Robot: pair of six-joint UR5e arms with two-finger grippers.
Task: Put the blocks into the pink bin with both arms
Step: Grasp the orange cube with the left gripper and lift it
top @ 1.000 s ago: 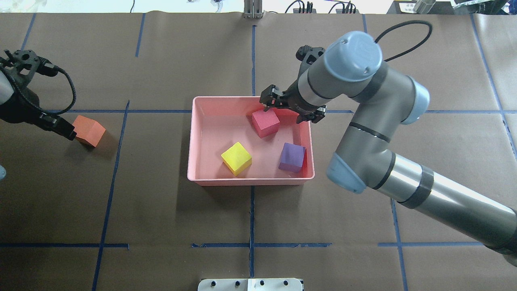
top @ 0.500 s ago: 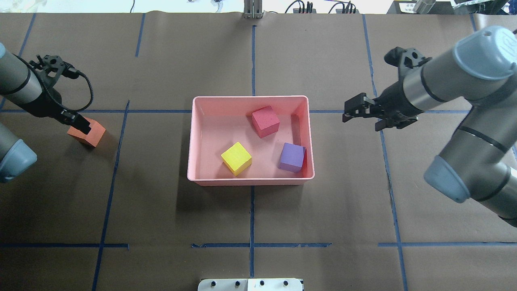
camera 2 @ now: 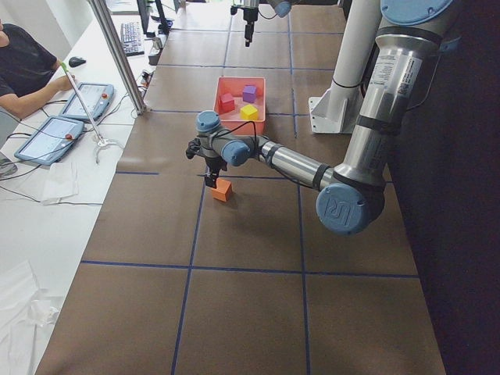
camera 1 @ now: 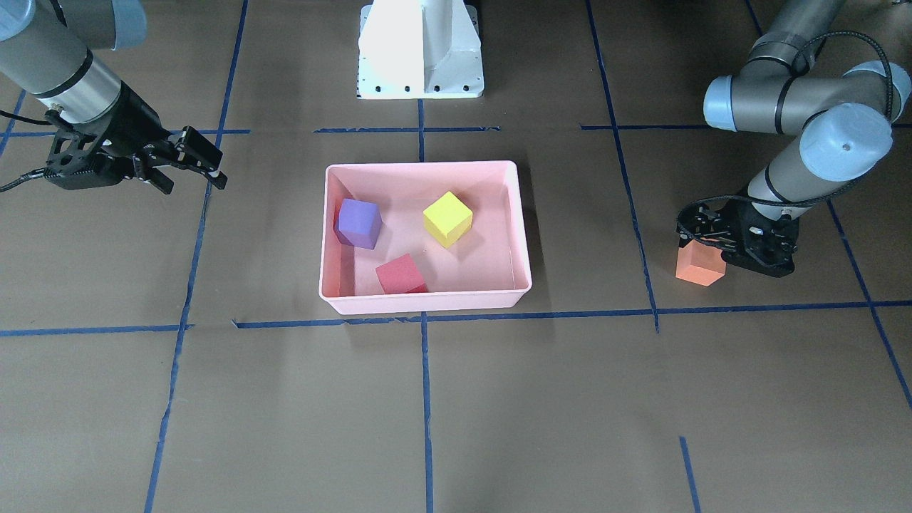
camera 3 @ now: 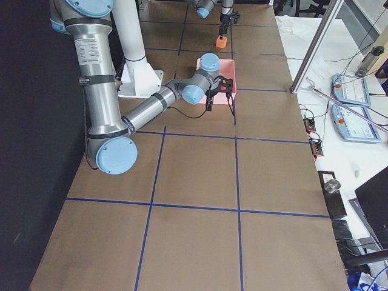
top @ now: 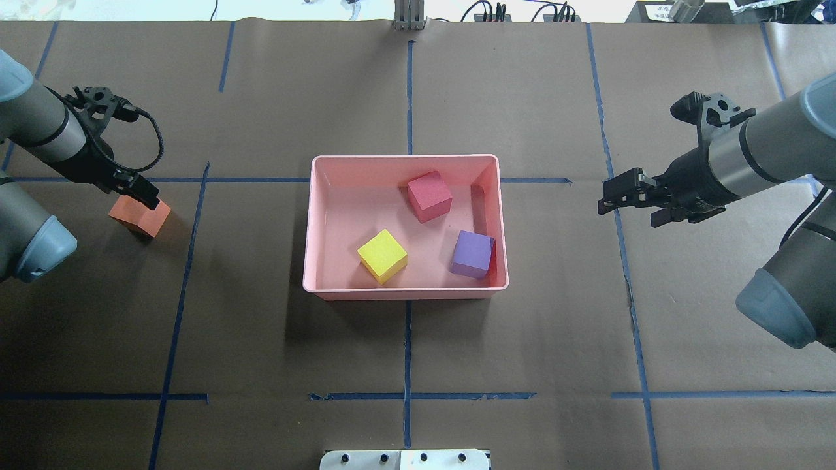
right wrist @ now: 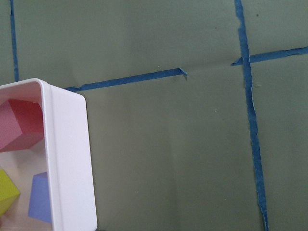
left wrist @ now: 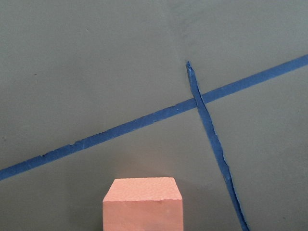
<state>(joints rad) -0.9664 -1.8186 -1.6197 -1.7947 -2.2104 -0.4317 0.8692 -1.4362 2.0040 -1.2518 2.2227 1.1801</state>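
Observation:
The pink bin [top: 405, 157] sits at the table's centre and holds the red-pink cube [top: 429, 196], the yellow-green cube [top: 382, 256] and the purple cube [top: 471, 254]. The orange cube [top: 140, 219] rests on the table far to the bin's left. My left gripper [top: 145, 197] stands right over it, fingers down at its top edge, seemingly open. The cube fills the bottom of the left wrist view [left wrist: 143, 204]. My right gripper [top: 627, 207] is open and empty, hovering right of the bin. The front view shows the bin [camera 1: 420, 165], the orange cube [camera 1: 700, 269] and the right gripper [camera 1: 194, 184].
The white pedestal base [camera 1: 420, 46] stands on the near side of the bin. Blue tape lines [top: 406, 91] grid the brown table cover. A metal post [camera 2: 117, 55] and an operators' desk with tablets [camera 2: 86, 98] lie beyond the table's far side.
My right gripper has drawn back from over the red-pink cube in the bin to well right of the bin. My left gripper has moved in over the orange cube.

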